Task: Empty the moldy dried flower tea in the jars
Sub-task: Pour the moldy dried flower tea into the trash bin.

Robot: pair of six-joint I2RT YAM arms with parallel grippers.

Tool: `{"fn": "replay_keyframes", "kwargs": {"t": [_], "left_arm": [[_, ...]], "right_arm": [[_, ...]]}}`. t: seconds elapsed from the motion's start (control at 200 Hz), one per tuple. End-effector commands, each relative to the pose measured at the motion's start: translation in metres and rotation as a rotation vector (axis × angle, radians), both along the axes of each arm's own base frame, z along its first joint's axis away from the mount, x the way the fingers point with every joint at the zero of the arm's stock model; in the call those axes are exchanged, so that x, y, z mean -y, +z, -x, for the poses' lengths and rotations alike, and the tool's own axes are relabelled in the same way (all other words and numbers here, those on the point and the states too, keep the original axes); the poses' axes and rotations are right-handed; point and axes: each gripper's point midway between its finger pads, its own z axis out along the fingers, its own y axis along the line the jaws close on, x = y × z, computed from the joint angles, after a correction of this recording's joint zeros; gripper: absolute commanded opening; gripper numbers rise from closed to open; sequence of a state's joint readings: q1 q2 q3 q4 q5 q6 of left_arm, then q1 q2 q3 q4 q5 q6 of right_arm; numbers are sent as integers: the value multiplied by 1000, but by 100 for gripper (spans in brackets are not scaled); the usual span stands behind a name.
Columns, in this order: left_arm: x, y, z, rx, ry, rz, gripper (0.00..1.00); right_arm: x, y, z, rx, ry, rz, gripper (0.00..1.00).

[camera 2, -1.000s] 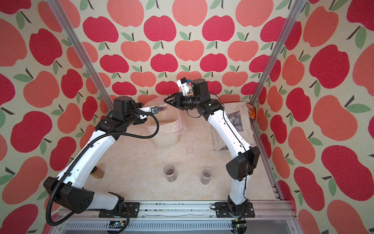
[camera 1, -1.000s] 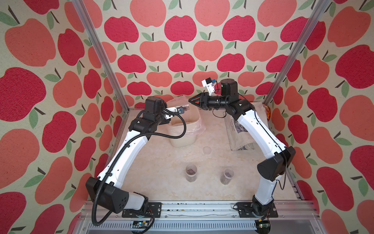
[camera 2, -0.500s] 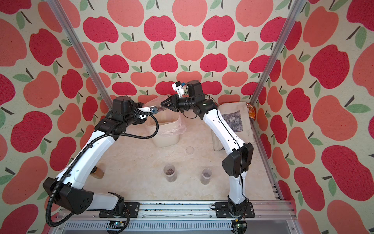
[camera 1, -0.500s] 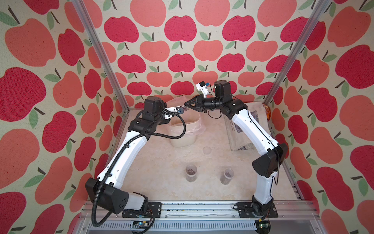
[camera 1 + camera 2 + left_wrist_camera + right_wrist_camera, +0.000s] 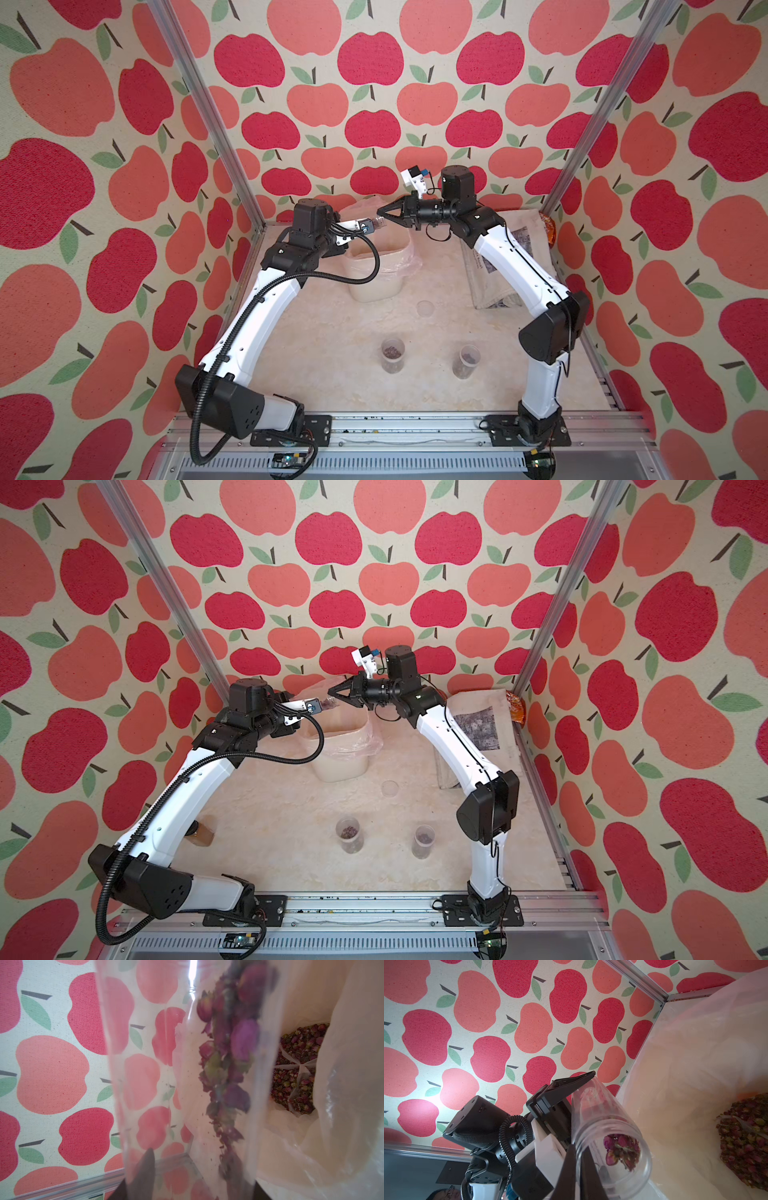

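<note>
three small clear plastic cylindrical jars were counted. one jar (image 5: 608,1126) was held on its side above the single cream waste bin (image 5: 374,286) lined with thin clear plastic, with its open mouth turned toward the right gripper (image 5: 380,212). the left gripper (image 5: 191,1155) was clamped on that jar. a clump of purple-brown dried flower tea (image 5: 620,1149) was seen inside the jar, close to the mouth. the right gripper's jaws were drawn together right at the jar's mouth; whether the rim was pinched could not be told. a heap of the same tea (image 5: 297,1068) was seen at the bottom of the bin. the other two jars (image 5: 392,355) (image 5: 466,360) were stood upright and apart on the marbled beige desk (image 5: 332,332) near its front, and a dark clump of tea was seen in each. one round clear lid (image 5: 425,308) was seen lying flat on the desk between them and the bin.
</note>
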State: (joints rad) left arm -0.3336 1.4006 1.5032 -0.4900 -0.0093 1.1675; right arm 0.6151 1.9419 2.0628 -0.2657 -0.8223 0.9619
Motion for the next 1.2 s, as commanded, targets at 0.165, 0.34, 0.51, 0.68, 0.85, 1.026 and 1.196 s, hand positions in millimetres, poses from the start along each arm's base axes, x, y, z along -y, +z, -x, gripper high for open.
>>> {"fn": "replay_keyframes", "kwargs": {"t": [0.165,0.34,0.51,0.68,0.85,1.026,1.196], "left_arm": [[12,24,4,51,-49,88,22],[9,25,5,50,-46,100,38],[4,22,6,46,-38,113,49],[1,19,9,40,-36,118,56],[-2,19,9,40,-33,123,62],[-4,20,8,42,-31,136,70],[-7,20,11,39,-27,162,77]], "right_arm": [[3,14,9,25,7,-50,0],[6,16,7,28,-4,-77,0],[10,20,5,36,-13,-110,0],[13,23,4,45,-19,-130,0],[13,26,4,41,-13,-162,0],[14,27,5,43,-12,-171,0],[14,27,4,40,-12,-185,0]]}}
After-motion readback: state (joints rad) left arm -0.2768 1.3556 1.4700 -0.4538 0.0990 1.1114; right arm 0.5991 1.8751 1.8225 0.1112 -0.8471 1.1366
